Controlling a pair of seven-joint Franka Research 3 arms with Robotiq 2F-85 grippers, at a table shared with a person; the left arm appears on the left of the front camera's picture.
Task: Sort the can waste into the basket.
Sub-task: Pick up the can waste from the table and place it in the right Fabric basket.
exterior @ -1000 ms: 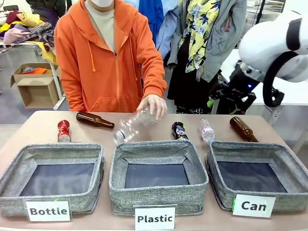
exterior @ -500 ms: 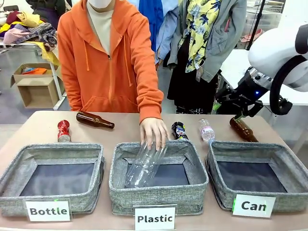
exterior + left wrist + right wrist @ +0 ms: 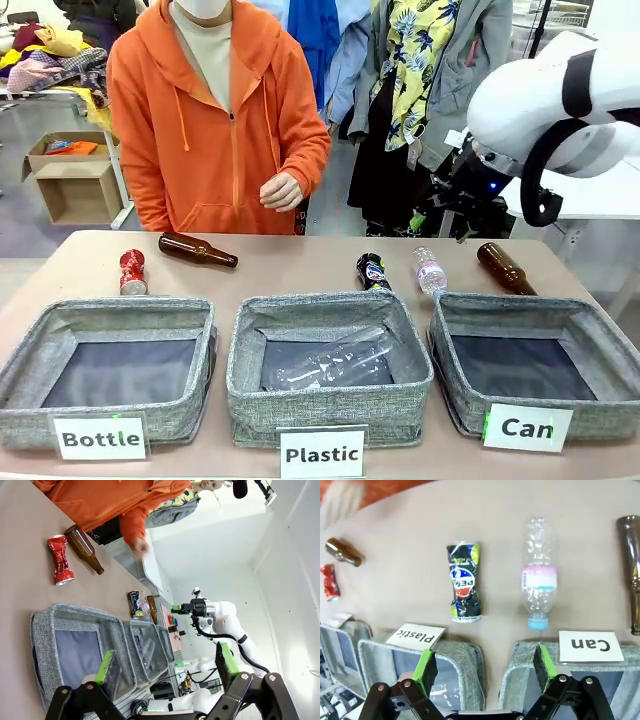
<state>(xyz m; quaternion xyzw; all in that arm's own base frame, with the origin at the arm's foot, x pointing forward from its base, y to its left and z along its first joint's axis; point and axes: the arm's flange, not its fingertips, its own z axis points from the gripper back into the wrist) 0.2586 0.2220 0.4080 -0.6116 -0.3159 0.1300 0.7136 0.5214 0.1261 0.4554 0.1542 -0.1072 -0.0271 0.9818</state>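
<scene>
The can waste lies on the beige tabletop (image 3: 300, 262); none of it is in the basket. The black crushed drink can with blue, white and yellow-green print (image 3: 463, 582) rests just behind the far rim of the grey fabric bin labelled "Plastic" (image 3: 330, 300). The red crushed drink can with a silver top (image 3: 131, 271) rests at the far left, behind the grey fabric bin labelled "Bottle" (image 3: 30, 350). The grey woven-fabric rectangular basket labelled "Can" (image 3: 600, 322) stands at the right with nothing in it.

Tool state: the right gripper (image 3: 485, 662) is released, jaws spread wide and empty, raised clear of the table with the black can in its line of sight. The left gripper (image 3: 166, 659) is likewise released and empty, well apart from every item.

Hazards:
- The small clear plastic bottle with a pale label (image 3: 538, 577) lies near the black can; wide jaws descending off-centre could catch it as well.
- Crushed walls give an uneven grip surface; a can may twist or slip on closing.
- The red can must travel across two wrong bins; a slip there missorts it.
- The person's hand (image 3: 282, 191) hovers over the far edge and may enter the path.

Count: two cans; two brown glass bottles (image 3: 197, 249) (image 3: 505, 267); two clear plastic bottles, one being the crumpled clear bottle (image 3: 335, 362) inside the "Plastic" bin; three bins; two grippers
</scene>
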